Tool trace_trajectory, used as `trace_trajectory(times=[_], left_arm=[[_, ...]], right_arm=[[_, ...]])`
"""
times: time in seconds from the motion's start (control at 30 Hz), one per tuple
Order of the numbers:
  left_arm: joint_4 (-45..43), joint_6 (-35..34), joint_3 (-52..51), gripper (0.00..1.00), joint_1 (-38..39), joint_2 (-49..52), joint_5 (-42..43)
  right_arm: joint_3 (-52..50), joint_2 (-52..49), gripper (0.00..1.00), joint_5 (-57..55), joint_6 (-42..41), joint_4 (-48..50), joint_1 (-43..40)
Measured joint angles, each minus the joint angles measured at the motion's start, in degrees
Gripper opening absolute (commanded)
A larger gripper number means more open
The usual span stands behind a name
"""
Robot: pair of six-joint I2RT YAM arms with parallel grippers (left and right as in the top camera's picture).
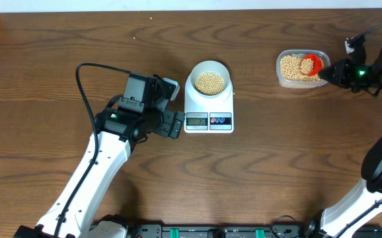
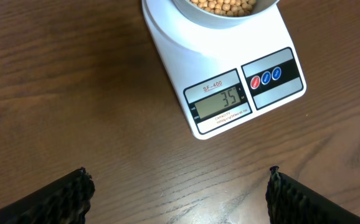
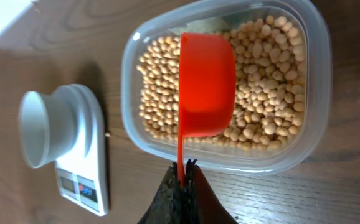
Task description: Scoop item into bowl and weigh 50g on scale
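The white scale [image 1: 209, 109] stands mid-table with the white bowl [image 1: 209, 80] on it, holding tan beans [image 1: 210, 82]. In the left wrist view the scale's display [image 2: 220, 102] reads 35. My left gripper [image 1: 175, 123] is open and empty just left of the scale; its fingertips [image 2: 179, 183] frame bare table. My right gripper [image 1: 332, 71] is shut on the handle of a red scoop [image 3: 205, 84]. The scoop is over the beans [image 3: 264, 93] in the clear container [image 1: 301, 68] at the far right. The scoop's back faces the wrist camera, so its contents are hidden.
The table's far edge meets a white wall strip [image 1: 178, 5]. A black cable [image 1: 85, 86] loops over the table left of my left arm. Bare wood lies between the scale and the container.
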State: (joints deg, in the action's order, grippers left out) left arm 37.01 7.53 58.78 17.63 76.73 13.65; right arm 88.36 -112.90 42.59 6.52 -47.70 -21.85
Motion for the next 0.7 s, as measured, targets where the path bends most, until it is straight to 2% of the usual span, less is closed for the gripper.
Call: trace_trajectory(times=[0.7], left_arm=[[0.0, 0.0, 0.0, 0.91, 0.0, 0.0, 0.0]], right_arm=[[0.0, 0.0, 0.01, 19.2, 0.0, 0.0, -2.2]])
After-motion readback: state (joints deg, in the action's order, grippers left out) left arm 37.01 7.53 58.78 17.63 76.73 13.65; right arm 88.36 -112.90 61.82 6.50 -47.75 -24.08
